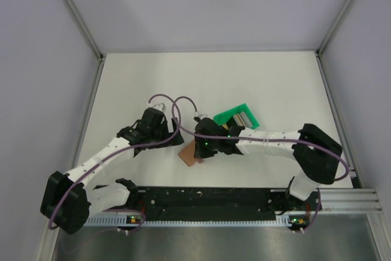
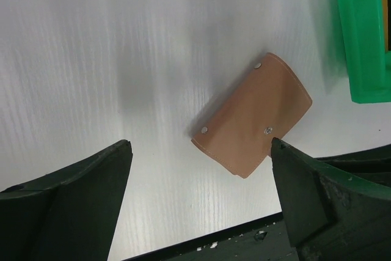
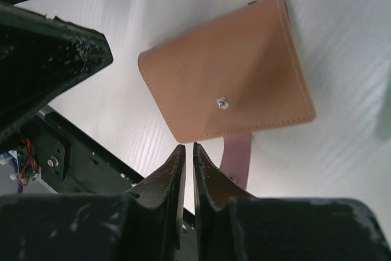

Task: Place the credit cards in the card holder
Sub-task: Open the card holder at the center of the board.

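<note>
Seen from above, my two arms meet at the middle of a white table (image 1: 244, 77). My left gripper (image 2: 200, 145) hangs with its fingers spread wide, holding nothing. My right gripper (image 3: 188, 151) has its fingers drawn almost together, and I see nothing between them. The card holder (image 2: 253, 114) lies flat and folded shut just beneath both tools, snap side up and turned at a slant. A pinkish strip pokes out from under its near edge; I cannot tell what it is. The credit cards (image 1: 243, 118) sit in a green tray (image 2: 363, 41) just to the far right of the holder. The main risk, as I judge it, is that the closed holder skates across the smooth table when I press on it, because nothing pins it down. It could then slide toward the black rail (image 1: 208, 197) along the near edge. A second risk is my two wrists knocking together, since they crowd the same small spot and their cables loop close by. The tray hems me in on the right. The far half of the table and the left side give open room, with walls well apart.
</note>
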Available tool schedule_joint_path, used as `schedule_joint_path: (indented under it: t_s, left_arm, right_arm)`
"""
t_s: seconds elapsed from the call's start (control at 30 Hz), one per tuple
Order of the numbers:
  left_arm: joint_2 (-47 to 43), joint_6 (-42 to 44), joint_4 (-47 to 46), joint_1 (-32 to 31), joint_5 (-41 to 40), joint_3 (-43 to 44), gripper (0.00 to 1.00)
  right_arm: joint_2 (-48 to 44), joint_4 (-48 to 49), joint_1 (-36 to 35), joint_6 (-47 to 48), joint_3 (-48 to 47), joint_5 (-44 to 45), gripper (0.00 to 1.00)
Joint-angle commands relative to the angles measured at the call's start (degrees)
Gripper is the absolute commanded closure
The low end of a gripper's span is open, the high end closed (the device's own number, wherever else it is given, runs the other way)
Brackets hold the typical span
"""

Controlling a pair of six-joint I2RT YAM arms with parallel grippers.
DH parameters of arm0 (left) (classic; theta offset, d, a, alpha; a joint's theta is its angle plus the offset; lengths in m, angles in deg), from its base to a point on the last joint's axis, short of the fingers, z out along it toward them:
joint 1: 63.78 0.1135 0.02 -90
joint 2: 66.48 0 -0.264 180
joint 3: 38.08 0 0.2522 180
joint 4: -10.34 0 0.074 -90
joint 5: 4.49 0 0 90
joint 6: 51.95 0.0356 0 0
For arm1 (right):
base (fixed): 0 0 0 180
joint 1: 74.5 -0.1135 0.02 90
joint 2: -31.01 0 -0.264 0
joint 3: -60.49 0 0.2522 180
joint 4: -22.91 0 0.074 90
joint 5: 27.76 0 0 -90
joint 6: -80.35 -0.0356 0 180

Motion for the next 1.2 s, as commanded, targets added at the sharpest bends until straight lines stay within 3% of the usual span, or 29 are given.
schedule_joint_path:
  t_s: [0.0,0.53,0.7,0.9,1.17]
  left_arm:
    - [-0.01,0.68,-0.87,0.60,-1.63,-0.07,0.02]
    - [0.43,2.17,-3.69,1.21,3.73,-1.21,0.07]
    - [1.57,3.05,-6.06,1.13,6.98,-2.10,0.07]
    - [2.10,3.14,-5.54,1.13,6.20,-1.39,0.07]
    - [2.71,2.52,-5.27,1.21,5.23,-0.51,0.08]
  right_arm:
    - [6.17,5.51,0.06,-1.48,-4.34,-3.98,0.92]
    - [3.72,9.38,0.15,-5.43,9.89,-6.54,0.96]
    - [1.44,9.81,1.72,-4.21,10.77,-6.71,0.96]
    - [-6.20,16.22,1.91,-1.56,10.16,-13.03,0.94]
    - [-7.36,10.53,2.60,-1.12,5.16,-6.11,0.92]
